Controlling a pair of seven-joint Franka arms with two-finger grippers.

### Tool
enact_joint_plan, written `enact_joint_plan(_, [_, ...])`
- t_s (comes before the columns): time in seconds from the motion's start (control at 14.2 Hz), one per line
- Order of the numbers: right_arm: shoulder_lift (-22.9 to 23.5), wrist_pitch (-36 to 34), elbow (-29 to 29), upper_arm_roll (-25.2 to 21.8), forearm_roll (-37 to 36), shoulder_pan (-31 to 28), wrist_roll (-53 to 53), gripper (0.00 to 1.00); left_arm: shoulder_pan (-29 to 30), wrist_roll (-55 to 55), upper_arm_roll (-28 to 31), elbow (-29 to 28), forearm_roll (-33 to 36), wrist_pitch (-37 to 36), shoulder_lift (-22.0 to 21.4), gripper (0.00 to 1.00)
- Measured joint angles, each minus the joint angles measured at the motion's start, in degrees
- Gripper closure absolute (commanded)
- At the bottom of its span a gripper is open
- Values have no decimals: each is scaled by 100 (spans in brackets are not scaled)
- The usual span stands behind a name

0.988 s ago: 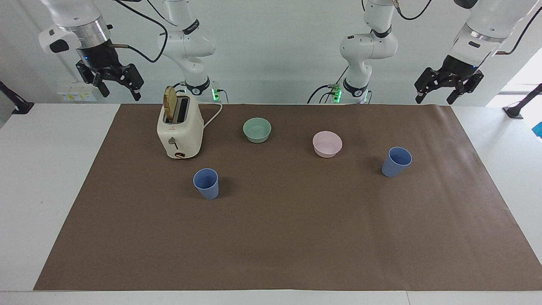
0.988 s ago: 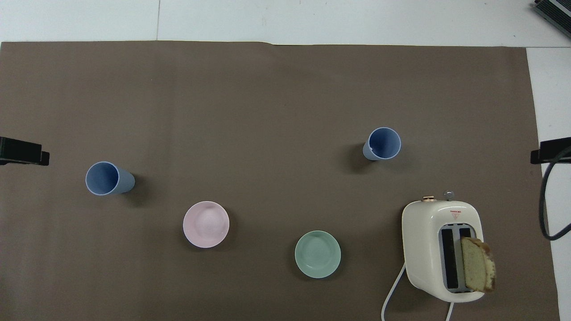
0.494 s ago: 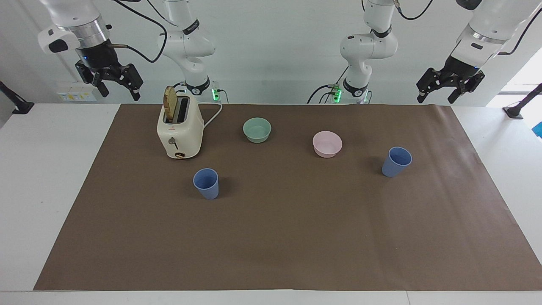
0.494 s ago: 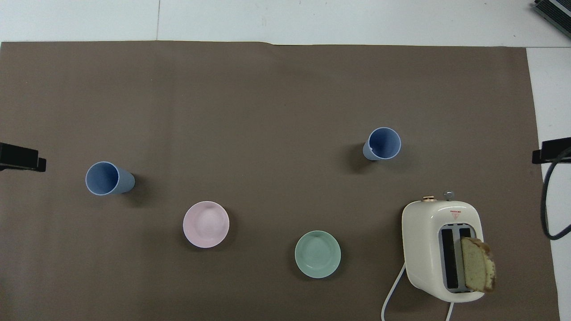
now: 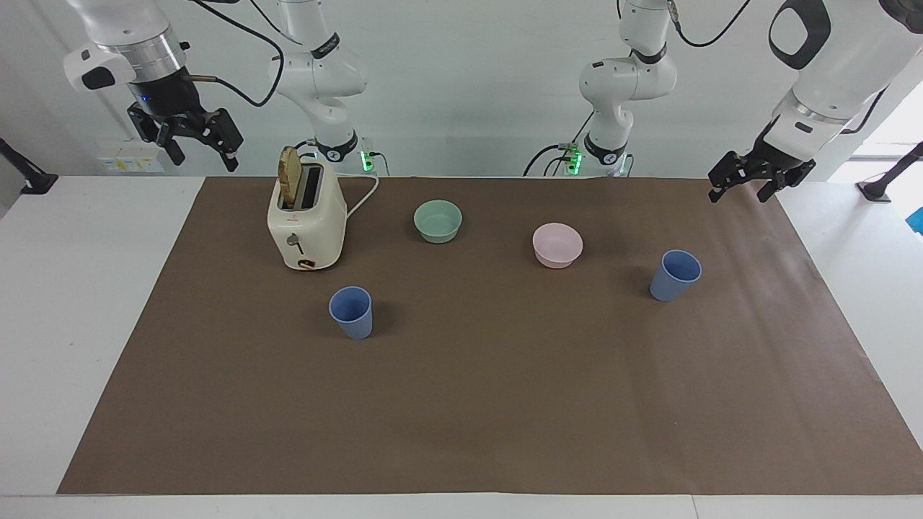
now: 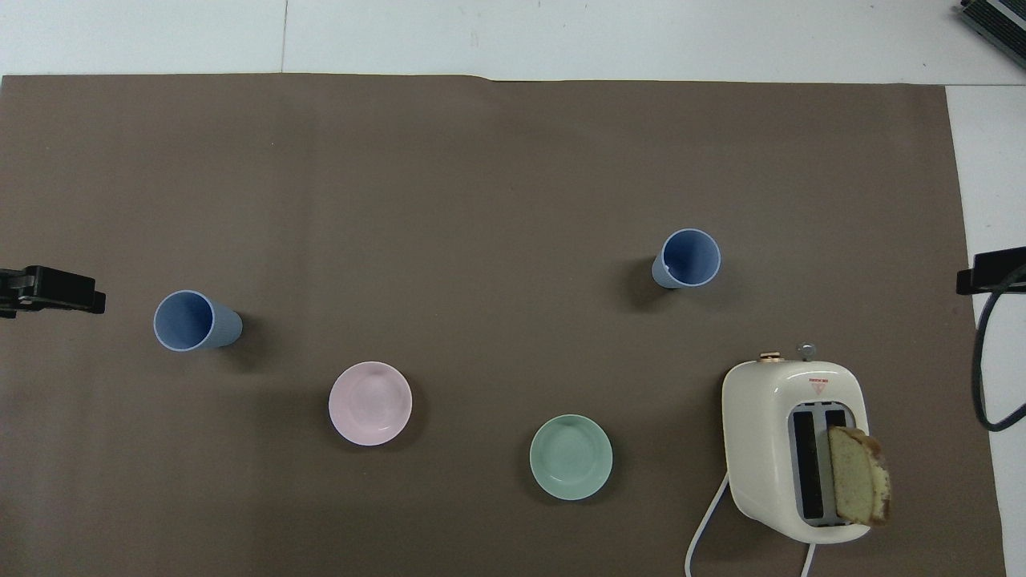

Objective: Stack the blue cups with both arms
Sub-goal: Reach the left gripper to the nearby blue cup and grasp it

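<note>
Blue cups stand upright and well apart on the brown mat (image 5: 505, 404) that covers the desk (image 5: 79, 288). In the facing view, one blue cup (image 5: 351, 312) sits toward the right arm's end, farther from the robots than the cream toaster (image 5: 306, 220), which has a slice of bread (image 5: 289, 176) sticking up from one slot. The other blue cup (image 5: 675, 275) sits toward the left arm's end, beside the pink bowl (image 5: 557, 245) and slightly farther from the robots than it. A mint-green bowl (image 5: 438, 220) rests between the toaster and the pink bowl. The right tool (image 5: 195, 150) hangs in the air over the white desk edge near the toaster, its fingers spread and empty. The left tool (image 5: 746, 184) hovers high over the mat's edge at its own end, also open and holding nothing. In the overhead view, the same cups appear as open blue circles, one (image 6: 192, 320) near the pink bowl (image 6: 370, 403), the other (image 6: 687, 259) farther out than the toaster (image 6: 789, 445); the green bowl (image 6: 571, 457) lies between. Only a dark tip of the left tool (image 6: 56, 290) and of the right tool (image 6: 990, 271) show at the picture's edges.
</note>
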Motion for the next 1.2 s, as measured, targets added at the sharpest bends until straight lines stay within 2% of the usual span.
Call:
enact_joint_plan(0.35, [0, 0, -6, 0, 0, 0, 0, 0, 205, 7, 6, -585, 3, 547, 40, 0])
enact_joint_plan(0.71, [0, 0, -7, 0, 0, -1, 0, 0, 340, 28, 8, -1162, 3, 1211, 261, 0])
enact_joint_plan(1.2, [0, 0, -21, 0, 0, -1, 0, 0, 346, 29, -9, -1369, 3, 1919, 865, 0])
